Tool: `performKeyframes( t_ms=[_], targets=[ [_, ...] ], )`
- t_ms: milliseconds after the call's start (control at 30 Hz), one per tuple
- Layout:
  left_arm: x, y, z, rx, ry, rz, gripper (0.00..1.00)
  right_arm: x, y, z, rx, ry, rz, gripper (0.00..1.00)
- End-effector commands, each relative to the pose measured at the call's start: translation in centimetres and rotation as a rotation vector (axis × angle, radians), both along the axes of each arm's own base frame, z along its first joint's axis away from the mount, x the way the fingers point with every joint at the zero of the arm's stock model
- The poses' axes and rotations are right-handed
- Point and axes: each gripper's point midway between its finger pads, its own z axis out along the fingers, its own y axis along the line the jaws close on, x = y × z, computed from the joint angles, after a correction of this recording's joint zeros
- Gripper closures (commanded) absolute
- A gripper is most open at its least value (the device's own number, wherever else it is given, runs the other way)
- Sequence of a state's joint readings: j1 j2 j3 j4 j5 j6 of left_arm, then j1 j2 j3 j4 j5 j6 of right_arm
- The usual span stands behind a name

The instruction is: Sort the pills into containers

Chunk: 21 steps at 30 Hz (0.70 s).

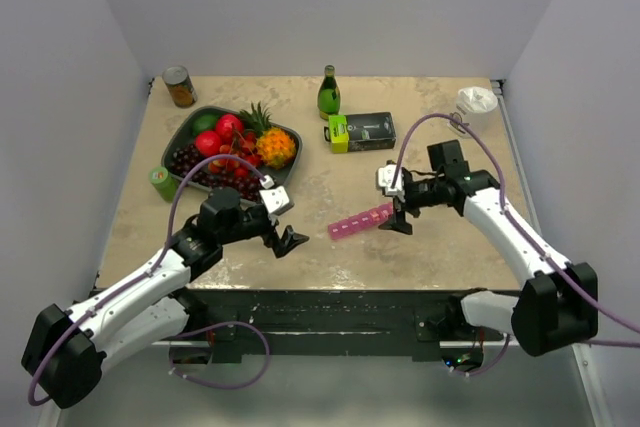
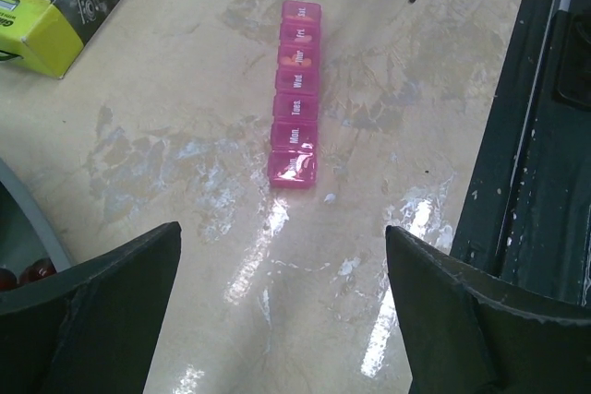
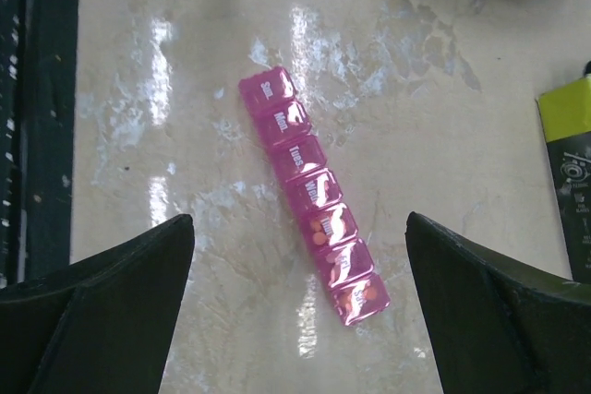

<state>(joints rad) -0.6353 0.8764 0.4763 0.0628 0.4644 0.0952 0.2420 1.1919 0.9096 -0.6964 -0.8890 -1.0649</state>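
**Pill organiser (image 1: pixel 361 221) partly filled, lids down**

It lies near the tabletop's (image 1: pixel 440 152) front edge, between my left claw (image 1: pixel 288 240) and right claw (image 1: pixel 397 220), both spread and empty. Orange pills (image 3: pixel 325 228) show toward its Saturday end; the rest looks unfilled.

Both pincers (image 1: pixel 290 239) (image 1: pixel 398 220) agape, empty.

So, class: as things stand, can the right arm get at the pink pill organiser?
Probably yes. The right arm's fingers are open and hang well above the pill organiser, with nothing visible between them.
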Motion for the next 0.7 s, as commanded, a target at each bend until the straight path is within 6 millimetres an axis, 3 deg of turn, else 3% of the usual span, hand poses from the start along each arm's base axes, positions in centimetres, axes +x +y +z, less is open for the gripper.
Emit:
performKeyframes(
  t_ms=[0, 200, 333, 667],
  targets=[
    [0.1, -0.5, 1.1, -0.026, -0.084, -0.035, 0.04, 2.9, 0.5, -3.7, -0.150, -0.162, 0.098, 0.01],
    [0.9, 0.1, 1.0, 0.008, -0.075, 0.010, 0.03, 3.9, 1.8, -6.6, -0.238, -0.182, 0.149, 0.04],
    [1.5, 0.7, 1.2, 0.023, -0.083, 0.050, 0.02, 3.7, 2.9, -9.5, -0.329, -0.148, 0.222, 0.12],
    [1.8, 1.1, 1.7, 0.023, -0.102, 0.067, 0.02, 4.1, 3.1, -12.1, -0.428, -0.109, 0.241, 0.25]
  ],
)
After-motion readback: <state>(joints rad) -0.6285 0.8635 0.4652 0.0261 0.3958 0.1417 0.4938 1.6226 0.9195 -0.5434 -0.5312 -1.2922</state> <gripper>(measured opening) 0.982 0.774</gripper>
